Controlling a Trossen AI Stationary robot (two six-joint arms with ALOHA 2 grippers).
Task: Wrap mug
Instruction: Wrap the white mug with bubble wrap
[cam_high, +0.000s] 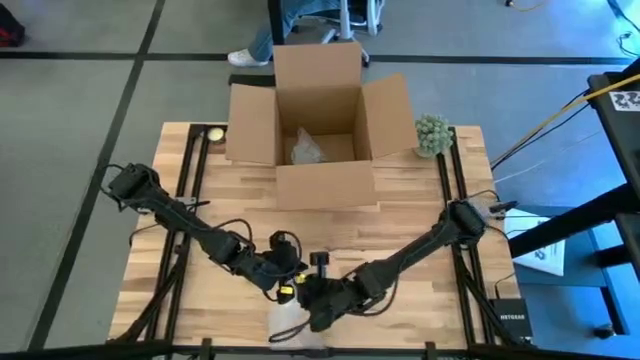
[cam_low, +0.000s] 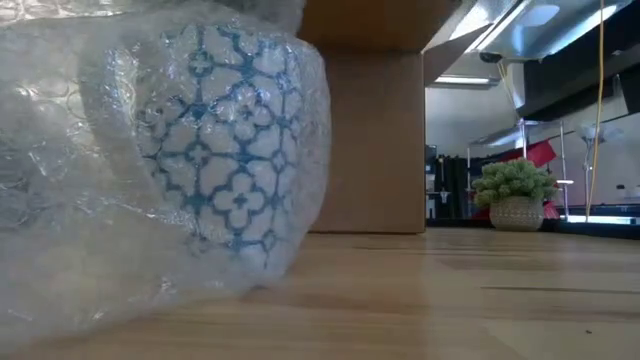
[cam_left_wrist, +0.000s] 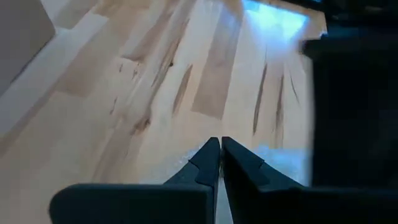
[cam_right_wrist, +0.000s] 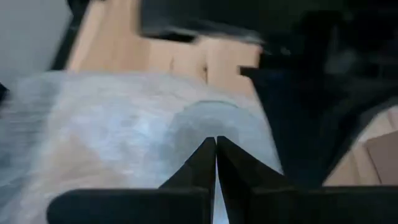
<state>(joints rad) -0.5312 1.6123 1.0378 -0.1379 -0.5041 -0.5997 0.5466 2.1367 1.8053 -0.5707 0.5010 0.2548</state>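
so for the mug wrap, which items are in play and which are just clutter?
In play: mug; bubble wrap around it; left tool and right tool, both shut, at the near table edge.
Clutter: open cardboard box; potted plant; small ball.

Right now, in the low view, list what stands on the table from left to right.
Mug wrapped in bubble wrap → cardboard box → small potted plant.
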